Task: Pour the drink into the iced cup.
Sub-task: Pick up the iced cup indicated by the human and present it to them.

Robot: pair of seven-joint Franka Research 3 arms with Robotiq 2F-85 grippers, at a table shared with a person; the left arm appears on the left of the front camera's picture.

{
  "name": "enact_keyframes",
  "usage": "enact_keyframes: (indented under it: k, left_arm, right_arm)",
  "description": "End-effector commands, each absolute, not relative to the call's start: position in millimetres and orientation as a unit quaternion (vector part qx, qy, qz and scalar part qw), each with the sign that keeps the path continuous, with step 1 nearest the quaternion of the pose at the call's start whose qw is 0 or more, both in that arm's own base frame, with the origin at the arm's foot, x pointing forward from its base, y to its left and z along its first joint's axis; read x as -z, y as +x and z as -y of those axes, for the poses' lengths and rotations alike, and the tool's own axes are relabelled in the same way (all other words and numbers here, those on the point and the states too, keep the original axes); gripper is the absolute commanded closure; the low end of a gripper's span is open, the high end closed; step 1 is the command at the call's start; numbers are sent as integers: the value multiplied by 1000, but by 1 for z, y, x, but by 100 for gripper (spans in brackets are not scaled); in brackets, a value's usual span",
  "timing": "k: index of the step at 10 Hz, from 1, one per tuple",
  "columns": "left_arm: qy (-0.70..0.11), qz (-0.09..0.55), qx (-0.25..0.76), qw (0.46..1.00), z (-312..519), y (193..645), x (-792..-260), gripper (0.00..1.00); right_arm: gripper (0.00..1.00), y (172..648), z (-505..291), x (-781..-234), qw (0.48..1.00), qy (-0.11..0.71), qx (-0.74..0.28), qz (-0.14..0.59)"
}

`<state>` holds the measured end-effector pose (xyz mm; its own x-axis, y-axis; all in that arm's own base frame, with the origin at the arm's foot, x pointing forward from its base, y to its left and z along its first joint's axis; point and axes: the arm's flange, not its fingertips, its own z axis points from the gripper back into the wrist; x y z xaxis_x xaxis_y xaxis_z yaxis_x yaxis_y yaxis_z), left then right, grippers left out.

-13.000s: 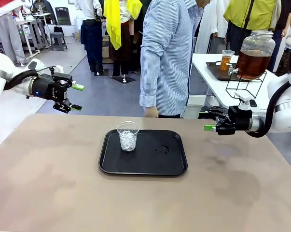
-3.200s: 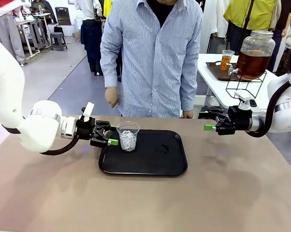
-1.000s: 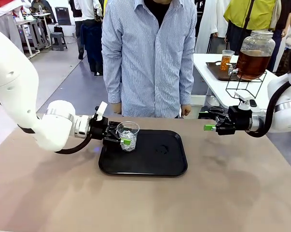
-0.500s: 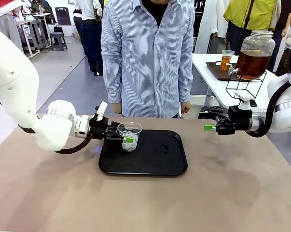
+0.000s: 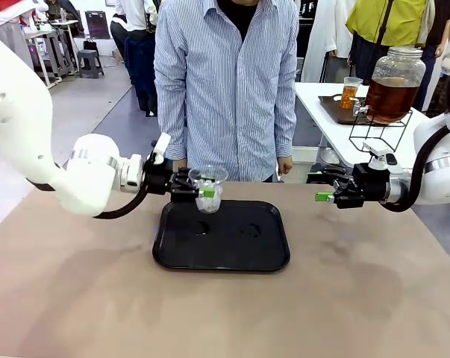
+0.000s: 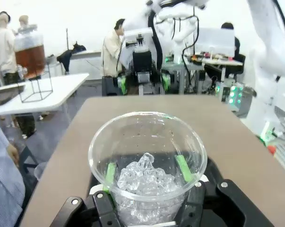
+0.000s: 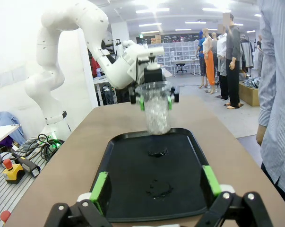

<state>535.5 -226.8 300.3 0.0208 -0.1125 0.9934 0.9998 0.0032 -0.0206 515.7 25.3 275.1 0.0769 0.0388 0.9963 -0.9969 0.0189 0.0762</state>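
Edges and clearance: the tray (image 5: 232, 250) is lying at mid-table, with the table (image 5: 98, 298) showing bare surface on its left, its right and its near side. A person (image 5: 225, 82) is standing close against the far edge, directly behind the tray, so little room is showing on that side. The right gripper (image 5: 323, 197) is hovering beyond the tray's right rim, above the table's far-right part and well apart from the cup. Seen from the right wrist, its jaws are standing wide apart and holding nothing, with the fingers pointing along the tray.

End effector: the left gripper (image 5: 202, 192) is reaching in level from the left, and its two green pads are pressing on opposite sides of the cup (image 5: 210, 203). The left wrist view is showing the cup (image 6: 147, 156) upright between the fingers, with ice (image 6: 144, 177) filling its lower part. The cup is hanging above the tray's far-left corner, clear of the tray's surface.

Task item: the drink is sitting as amber liquid in a jar (image 5: 393, 82) on a wire stand on the side table (image 5: 325, 134), behind the right arm. It is well apart from both grippers and from the cup. A small cup (image 5: 350, 91) of orange liquid is standing just beside the jar.
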Motion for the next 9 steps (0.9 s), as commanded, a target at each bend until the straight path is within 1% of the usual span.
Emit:
enact_keyframes:
  k: [1, 2, 4, 5, 9]
  left_arm:
    - [-483, 475, 493, 546, 241, 550, -335, 40]
    - [-475, 471, 490, 559, 248, 559, -348, 40]
    - [-458, 474, 494, 567, 258, 570, -367, 40]
    - [-473, 467, 498, 557, 248, 561, -362, 40]
    - [-473, 467, 498, 557, 248, 561, -362, 40]
  right_arm:
    - [0, 517, -27, -278, 533, 504, -487, 473]
    - [0, 517, -27, -278, 533, 504, -487, 473]
    - [0, 517, -27, -278, 533, 504, -487, 473]
    - [0, 517, -27, -278, 533, 504, -487, 473]
    - [0, 517, -27, -278, 533, 504, -487, 473]
